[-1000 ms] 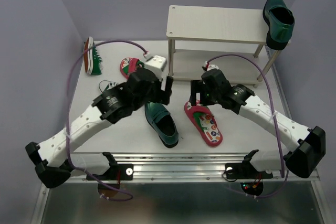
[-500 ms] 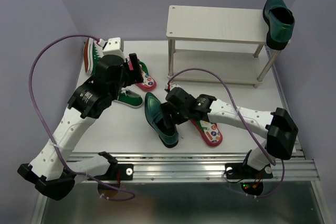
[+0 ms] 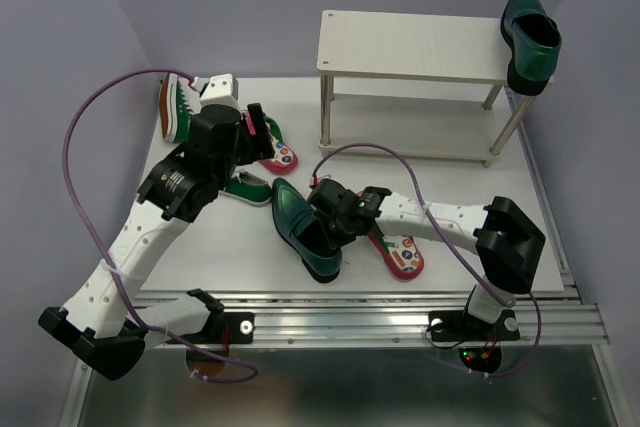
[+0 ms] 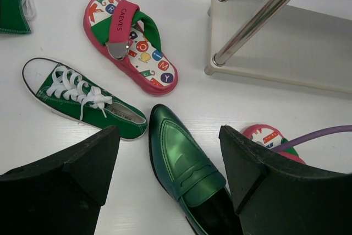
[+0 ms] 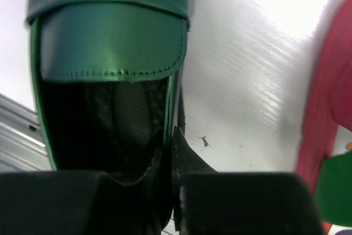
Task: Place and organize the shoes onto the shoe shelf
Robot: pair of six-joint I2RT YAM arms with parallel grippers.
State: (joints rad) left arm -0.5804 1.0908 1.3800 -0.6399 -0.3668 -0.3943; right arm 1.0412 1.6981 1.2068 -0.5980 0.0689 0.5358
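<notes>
Top external: white table (image 3: 450, 187), lilac walls (image 3: 200, 7). Right claw (image 5: 173, 147) pinches the loafer (image 3: 305, 232) before the shelf (image 3: 410, 47), arm (image 3: 440, 217) half-hiding a flip-flop (image 3: 405, 252); left claw (image 4: 169, 133) wide.

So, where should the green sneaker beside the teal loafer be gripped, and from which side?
Probably from above: the green sneaker stands upright on its sole, opening up. Pinch one side wall of the collar, one finger inside; the heel sits close to the teal loafer, leaving little room there.

Top camera looking down over the whole table (image 3: 500, 182) from behind, left wrist camera facing down above the teal loafer (image 4: 184, 160), right wrist camera peering closely into that same shoe.
</notes>
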